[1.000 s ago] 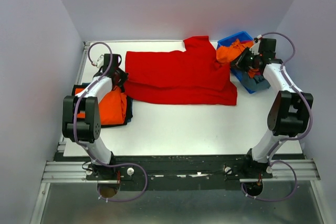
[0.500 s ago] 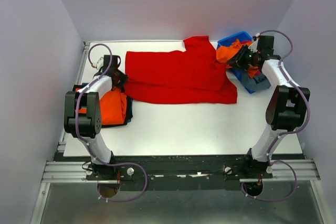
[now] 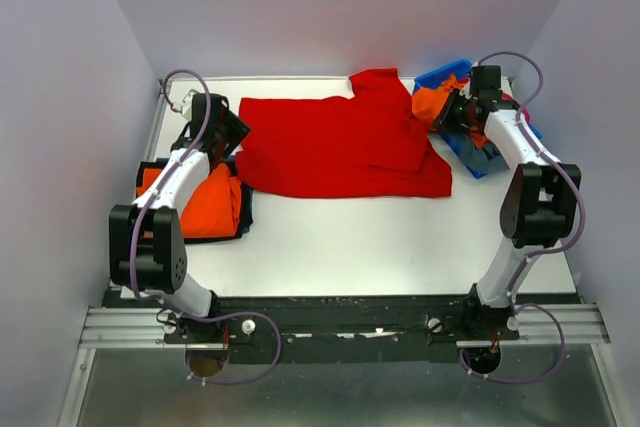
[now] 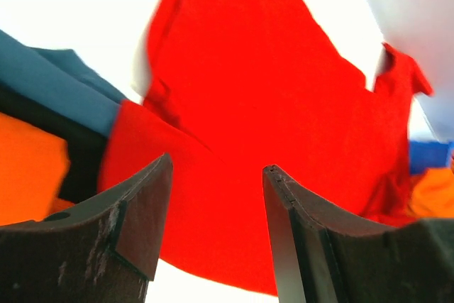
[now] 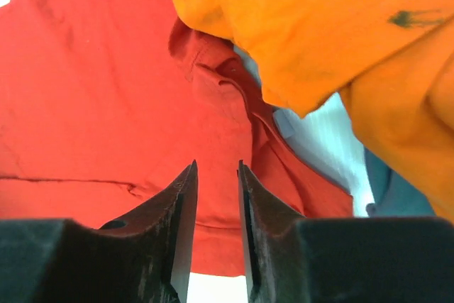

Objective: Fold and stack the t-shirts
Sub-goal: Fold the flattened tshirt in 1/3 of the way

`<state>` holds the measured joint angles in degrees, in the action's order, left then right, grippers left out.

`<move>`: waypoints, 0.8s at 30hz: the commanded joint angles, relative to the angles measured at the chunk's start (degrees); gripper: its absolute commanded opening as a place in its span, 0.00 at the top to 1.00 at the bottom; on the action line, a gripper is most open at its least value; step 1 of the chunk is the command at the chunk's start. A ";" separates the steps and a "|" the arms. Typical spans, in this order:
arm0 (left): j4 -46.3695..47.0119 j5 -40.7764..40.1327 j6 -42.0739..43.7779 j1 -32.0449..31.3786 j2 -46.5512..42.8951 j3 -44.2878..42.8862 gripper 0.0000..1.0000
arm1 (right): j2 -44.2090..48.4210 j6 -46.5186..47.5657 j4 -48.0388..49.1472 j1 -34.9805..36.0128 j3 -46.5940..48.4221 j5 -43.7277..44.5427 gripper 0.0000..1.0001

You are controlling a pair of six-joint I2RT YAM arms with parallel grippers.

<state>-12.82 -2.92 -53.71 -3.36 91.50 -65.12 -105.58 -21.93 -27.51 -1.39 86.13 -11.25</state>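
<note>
one red t-shirt (image 3: 345, 147) lies on the one table (image 3: 350, 247). two orange t-shirts (image 3: 205, 202) (image 3: 432, 100) show. there is one blue bin (image 3: 450, 71). two arms stand: the left arm (image 3: 180, 175) and the right arm (image 3: 525, 142). the darker cloth layers under the left orange shirt cannot be counted.

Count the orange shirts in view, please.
2. One orange shirt lies folded on the pile at the left; a second orange shirt hangs out of the bin at the far right. Others may be hidden in the pile or bin.
</note>
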 commanded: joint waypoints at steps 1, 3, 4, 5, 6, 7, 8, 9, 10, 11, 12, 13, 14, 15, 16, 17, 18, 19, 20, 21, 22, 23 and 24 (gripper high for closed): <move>1.30 1.68 1.07 -3.58 -6.77 3.06 0.34 | -5.59 1.46 -3.08 0.86 5.01 3.86 0.68; 2.88 2.65 0.54 -4.37 -8.96 5.00 0.34 | -7.61 0.58 -3.17 0.86 7.29 5.00 0.79; 3.41 2.83 0.37 -4.81 -10.11 5.79 0.34 | -9.10 0.23 -3.51 0.95 9.13 6.40 0.86; 3.94 2.92 0.36 -5.17 -10.99 6.67 0.34 | -10.68 -0.47 -4.21 0.86 10.97 8.50 0.90; 4.12 2.83 0.36 -5.43 -11.95 7.55 0.34 | -12.44 -0.48 -4.92 0.86 12.99 9.74 0.92; 4.29 2.83 0.36 -5.61 -12.83 8.25 0.34 | -14.20 -0.39 -5.97 0.86 15.19 10.45 0.94; 4.55 2.92 0.36 -5.70 -13.71 9.13 0.34 | -16.39 -0.83 -7.63 0.77 18.17 10.98 0.98; 4.64 2.83 0.36 -5.78 -14.59 9.83 0.34 | -18.41 -1.35 -9.13 0.77 20.63 13.68 0.99; 4.82 2.83 0.36 -5.79 -15.47 10.80 0.34 | -20.35 -1.79 -10.27 0.77 23.44 15.36 0.99; 5.08 2.92 0.36 -5.79 -16.44 11.85 0.34 | -22.28 -2.23 -11.24 0.69 25.65 16.94 0.99; 5.52 2.83 0.36 -5.79 -17.49 12.99 0.34 | -23.69 -2.93 -12.21 0.51 28.11 19.05 0.99; 6.39 2.83 0.28 -5.79 -18.37 14.48 0.34 | -24.93 -3.46 -12.83 0.25 30.13 20.55 0.99; 7.01 2.83 0.19 -5.79 -19.51 15.80 0.34 | -25.72 -3.81 -12.92 -0.28 31.37 21.34 0.99; 7.80 2.83 0.19 -5.79 -20.39 17.38 0.34 | -26.69 -4.25 -13.01 -0.89 32.95 21.87 0.99; 8.51 2.83 0.19 -5.79 -21.27 18.70 0.34 | -27.57 -4.78 -13.01 -1.59 34.44 21.97 0.99; 8.86 2.83 0.28 -5.79 -21.80 19.59 0.34 | -28.27 -5.22 -13.18 -2.38 35.68 21.79 0.99; 9.13 2.83 0.45 -5.79 -22.15 20.47 0.34 | -29.06 -5.57 -13.45 -3.26 37.17 21.44 0.99; 8.95 2.83 0.80 -5.79 -22.25 20.82 0.34 | -29.68 -5.92 -13.89 -4.05 38.49 21.88 0.99; 8.52 2.83 1.06 -5.79 -22.33 21.00 0.34 | -29.94 -6.10 -14.15 -4.76 39.37 22.05 0.99; 8.16 2.92 1.33 -5.79 -22.25 21.18 0.34 | -29.95 -5.93 -14.15 -5.46 39.99 21.88 0.99; 8.16 2.83 1.77 -5.79 -22.16 21.44 0.34 | -29.77 -5.84 -14.24 -5.90 40.26 22.14 0.99; 7.99 2.83 1.94 -5.79 -22.16 21.53 0.34 | -29.34 -5.75 -14.50 -6.26 40.26 23.01 0.98; 7.81 2.92 2.12 -5.79 -22.16 21.62 0.34 | -28.64 -5.32 -14.59 -6.17 40.17 23.63 0.98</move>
<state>-6.39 -0.78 -53.12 -8.86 70.28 -44.10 -134.43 -26.98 -39.53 -4.80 123.94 6.11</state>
